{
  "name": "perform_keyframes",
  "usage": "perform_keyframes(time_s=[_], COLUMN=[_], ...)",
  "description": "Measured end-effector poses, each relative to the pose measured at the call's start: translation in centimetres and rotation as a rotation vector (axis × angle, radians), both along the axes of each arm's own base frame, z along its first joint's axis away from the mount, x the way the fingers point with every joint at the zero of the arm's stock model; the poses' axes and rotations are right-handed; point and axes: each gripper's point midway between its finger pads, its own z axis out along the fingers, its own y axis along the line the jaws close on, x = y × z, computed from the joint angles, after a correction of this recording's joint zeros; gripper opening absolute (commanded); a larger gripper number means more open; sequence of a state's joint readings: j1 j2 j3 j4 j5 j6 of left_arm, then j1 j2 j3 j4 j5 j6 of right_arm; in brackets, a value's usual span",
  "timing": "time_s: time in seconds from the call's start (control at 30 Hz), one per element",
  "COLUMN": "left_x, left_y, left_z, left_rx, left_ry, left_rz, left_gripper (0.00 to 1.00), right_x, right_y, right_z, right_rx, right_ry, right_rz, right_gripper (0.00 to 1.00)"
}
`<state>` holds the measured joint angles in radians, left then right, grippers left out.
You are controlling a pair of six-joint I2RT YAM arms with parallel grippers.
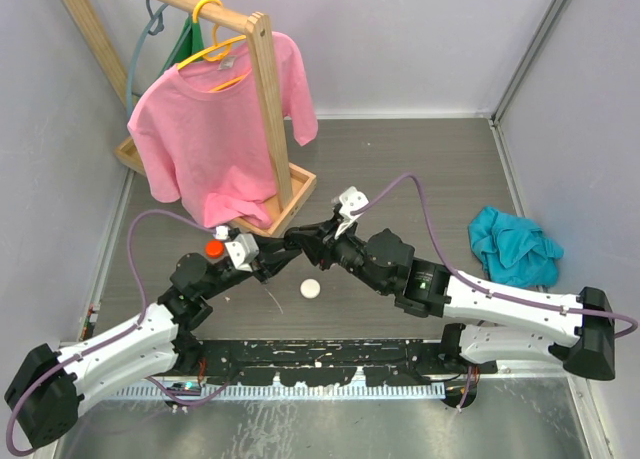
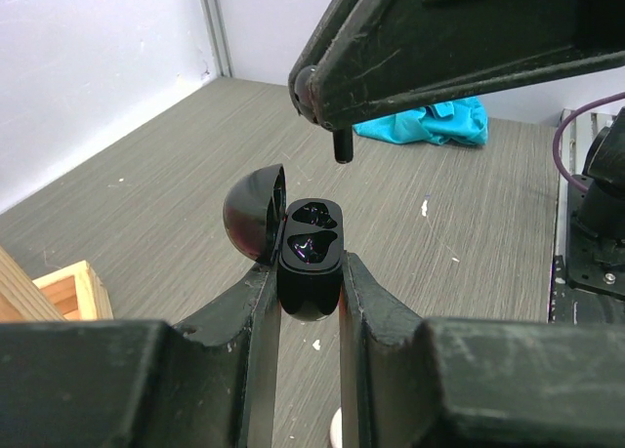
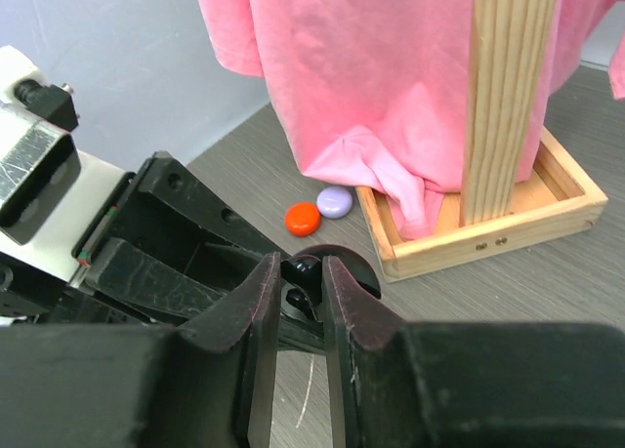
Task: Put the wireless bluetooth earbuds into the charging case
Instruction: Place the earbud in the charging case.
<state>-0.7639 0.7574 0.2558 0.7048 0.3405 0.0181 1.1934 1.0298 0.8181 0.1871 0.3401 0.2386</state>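
My left gripper (image 2: 311,270) is shut on an open black charging case (image 2: 311,243), its lid (image 2: 252,212) flipped to the left. Both glossy sockets show no earbud in them. My right gripper (image 3: 303,264) is shut on a black earbud (image 3: 307,269) and holds it just above the case. In the left wrist view the earbud's stem (image 2: 342,147) points down from the right gripper's fingers (image 2: 410,48), a little above and behind the sockets. In the top view the two grippers meet at mid-table, left gripper (image 1: 272,256), right gripper (image 1: 298,239).
A white round case (image 1: 311,289) lies on the table near the grippers. An orange-red round case (image 3: 303,218) and a purple one (image 3: 335,203) lie by the wooden rack base (image 3: 488,238). A pink shirt (image 1: 215,129) hangs on the rack. A teal cloth (image 1: 512,244) lies at right.
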Motion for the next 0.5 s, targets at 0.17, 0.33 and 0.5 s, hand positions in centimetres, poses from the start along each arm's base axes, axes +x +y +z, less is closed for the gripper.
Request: perform_keyframes(time_s=[0.17,0.33,0.5], left_x=[-0.2,-0.3,-0.4], left_y=[0.0,0.0,0.1], left_z=[0.3,0.4,0.7], left_rx=[-0.009,-0.011,-0.021], left_ry=[-0.002,-0.005,-0.010], left_rz=[-0.007,-0.013,-0.013], left_gripper=[0.00,0.00,0.00], right_x=[-0.1,0.0,0.0], right_y=[0.9,1.4,1.6], right_z=[0.5,0.0,-0.3], right_rx=[0.030,0.025,0.018], right_ry=[-0.013,-0.011,-0.008], right_rz=[0.008,0.007,0.006], right_gripper=[0.23,0.23,0.23])
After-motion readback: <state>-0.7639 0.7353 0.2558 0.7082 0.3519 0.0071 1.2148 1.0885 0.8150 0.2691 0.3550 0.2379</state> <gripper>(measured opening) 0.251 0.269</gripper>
